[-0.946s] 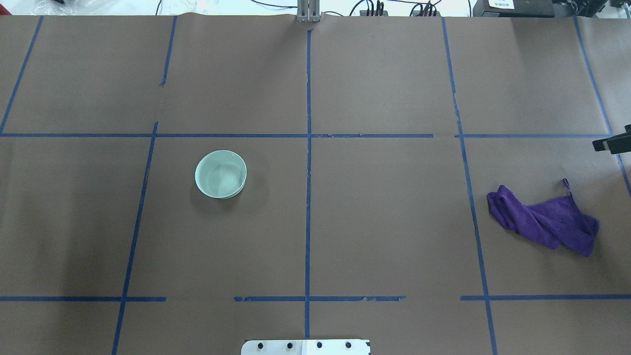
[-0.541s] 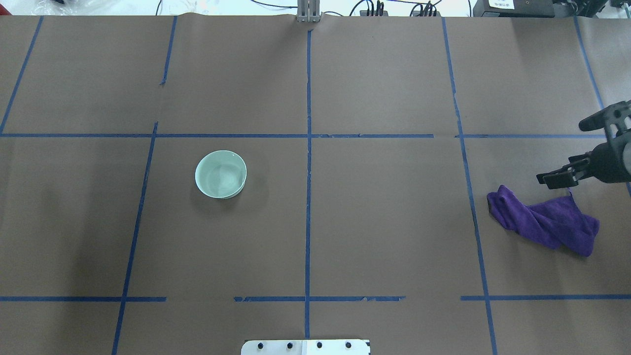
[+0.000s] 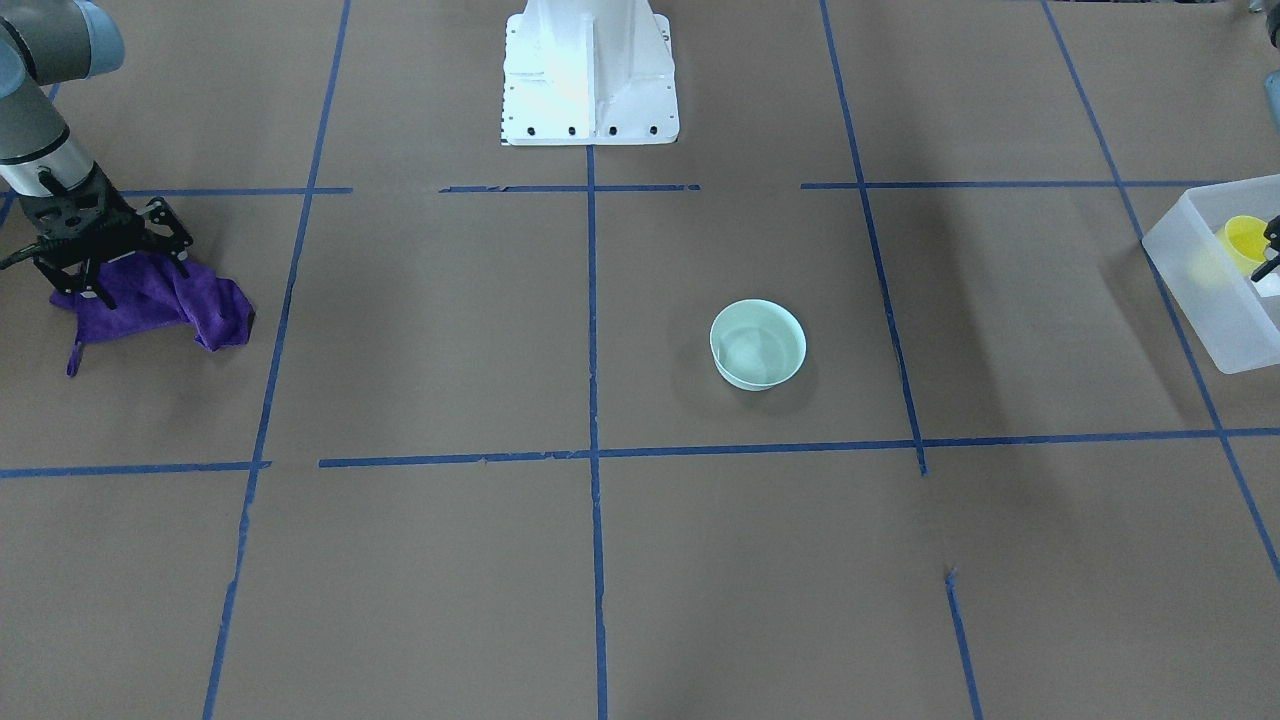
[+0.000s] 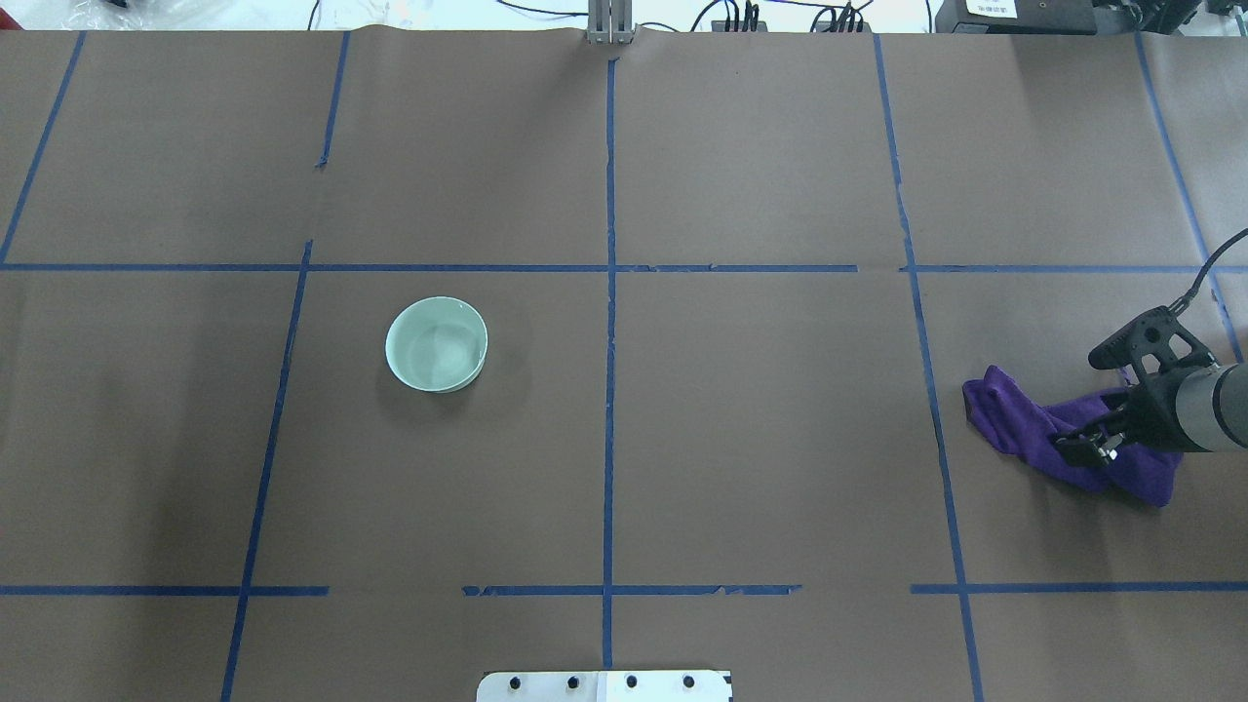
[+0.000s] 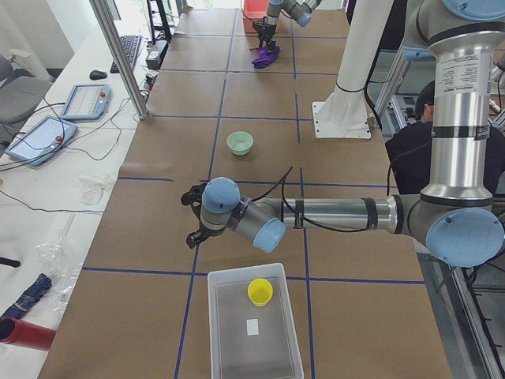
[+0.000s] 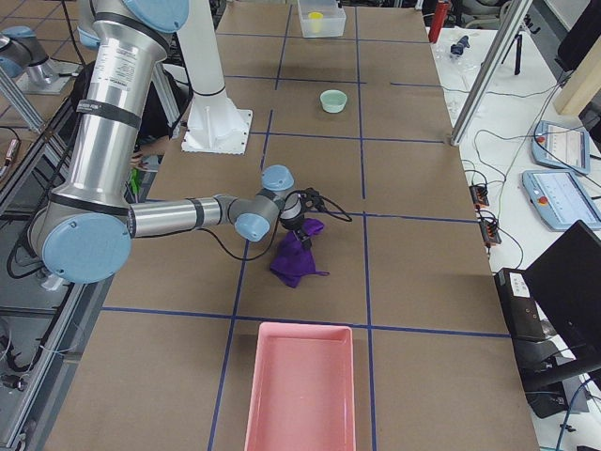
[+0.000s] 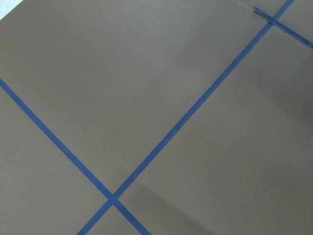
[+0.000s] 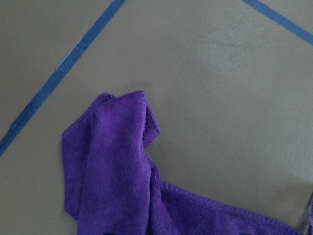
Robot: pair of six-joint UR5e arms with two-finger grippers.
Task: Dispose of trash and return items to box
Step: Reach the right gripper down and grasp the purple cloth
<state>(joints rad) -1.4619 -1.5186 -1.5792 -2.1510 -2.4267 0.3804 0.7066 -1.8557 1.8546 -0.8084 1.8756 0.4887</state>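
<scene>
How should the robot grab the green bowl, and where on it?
Probably best to take the bowl by its rim, coming straight down from above, with one finger inside the wall and one outside. It sits upright with its open side up and looks empty. Nothing stands close to it, so the rim is free all round. It looks too wide and round to squeeze across its whole body.

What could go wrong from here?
1. The right claw hangs open over the crumpled purple cloth; it may pinch one fold only, or snag the brown paper underneath.
2. The mint bowl sits far from the box, which already holds the yellow cup; a rim pinch could slip on that long carry.
</scene>
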